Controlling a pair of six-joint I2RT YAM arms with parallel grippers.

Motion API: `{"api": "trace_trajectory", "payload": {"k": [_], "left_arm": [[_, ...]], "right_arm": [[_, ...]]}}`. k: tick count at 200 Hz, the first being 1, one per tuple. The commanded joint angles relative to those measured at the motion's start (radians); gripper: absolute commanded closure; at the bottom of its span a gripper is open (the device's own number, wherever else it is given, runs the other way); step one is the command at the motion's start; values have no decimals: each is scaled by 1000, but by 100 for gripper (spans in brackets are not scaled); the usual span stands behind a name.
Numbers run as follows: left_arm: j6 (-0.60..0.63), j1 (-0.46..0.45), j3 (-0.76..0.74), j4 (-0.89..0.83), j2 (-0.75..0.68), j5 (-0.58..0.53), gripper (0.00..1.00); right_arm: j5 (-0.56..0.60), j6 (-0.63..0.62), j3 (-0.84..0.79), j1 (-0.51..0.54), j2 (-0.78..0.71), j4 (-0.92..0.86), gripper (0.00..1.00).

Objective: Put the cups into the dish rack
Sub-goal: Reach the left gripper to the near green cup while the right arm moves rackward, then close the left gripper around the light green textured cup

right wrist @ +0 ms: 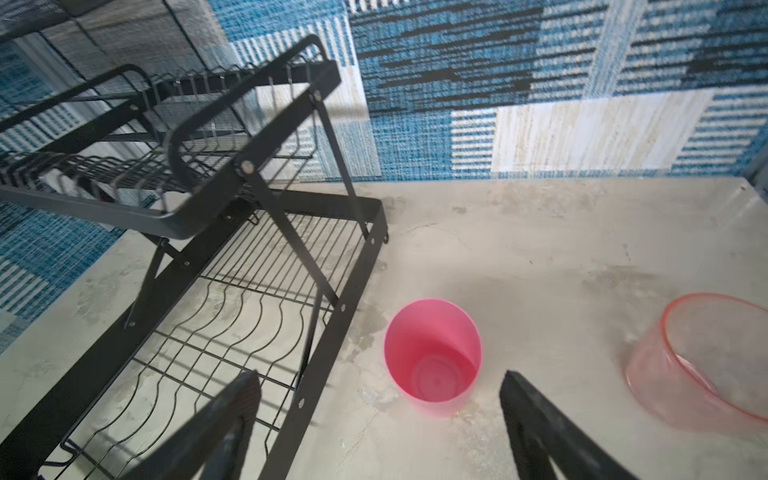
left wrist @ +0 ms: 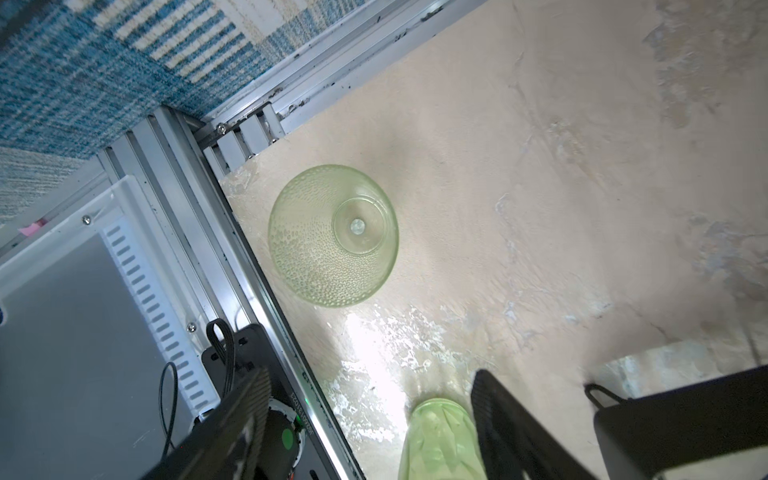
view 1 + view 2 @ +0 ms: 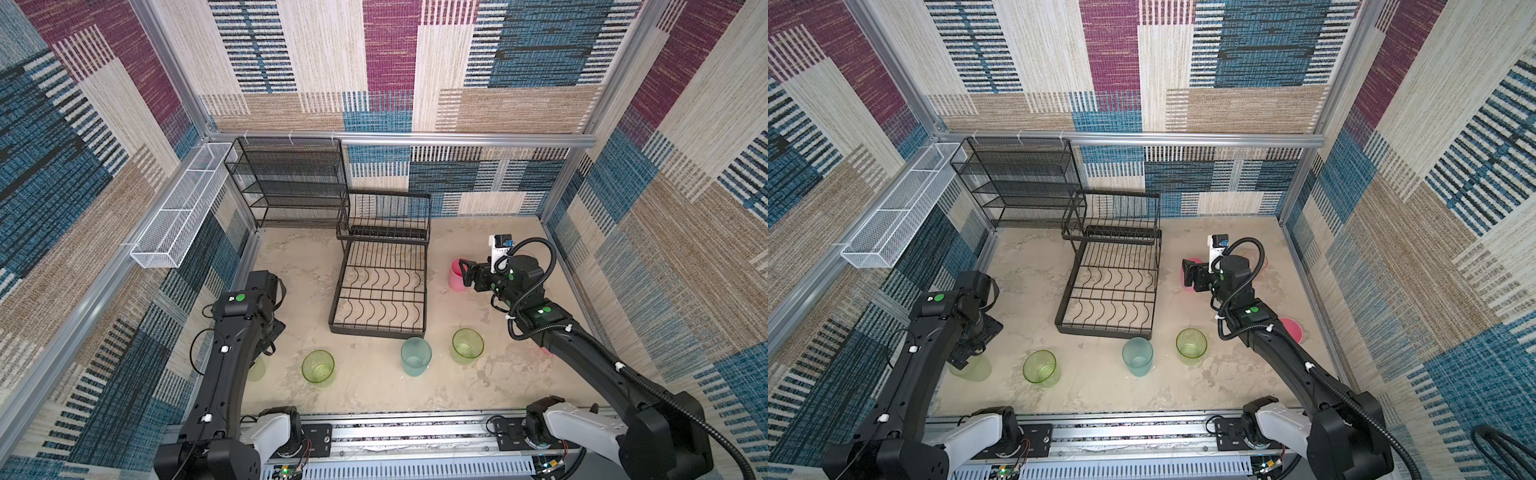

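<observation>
We see the left arm folded, its wrist bent down at the near-left corner of the bench (image 3: 374, 386). The left hand (image 2: 370, 374) is released, its fingers spread above the bench near a dotted green cup (image 2: 440, 436). A ribbed green cup (image 3: 318, 368), a teal cup (image 3: 415, 356) and a third green cup (image 3: 467, 345) stand before the dish rack (image 3: 380, 286). The right arm reaches far out, with the right hand (image 3: 466, 273) level and released at an opaque pink cup (image 3: 456, 278) beside the rack. Lettering on its white camera mount (image 3: 496, 249) is too small to read.

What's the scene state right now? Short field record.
rack: empty, both tiers
left gripper: open, nothing between fingers
right gripper: open, facing pink cup
loose on table: three green cups, teal cup, second pink cup, clear pink cup
loaded: none
</observation>
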Motion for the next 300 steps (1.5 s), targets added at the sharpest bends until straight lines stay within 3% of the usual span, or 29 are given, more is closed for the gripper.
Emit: {"api": "trace_trajectory", "payload": {"k": [1, 111, 177, 248, 276, 300], "left_arm": [[-33, 35, -41, 35, -21, 49, 23], [53, 139, -128, 205, 20, 70, 43], [113, 208, -127, 287, 99, 106, 45], [170, 281, -140, 353, 167, 127, 67], [177, 303, -155, 378, 185, 150, 70], [184, 315, -158, 393, 213, 180, 81]], "right_arm": [[-33, -46, -9, 33, -10, 107, 7], [-95, -121, -7, 189, 24, 210, 7], [-100, -136, -17, 212, 23, 241, 7], [-93, -146, -43, 215, 13, 273, 7], [-87, -162, -53, 216, 6, 280, 8], [-84, -164, -63, 215, 4, 296, 8]]}}
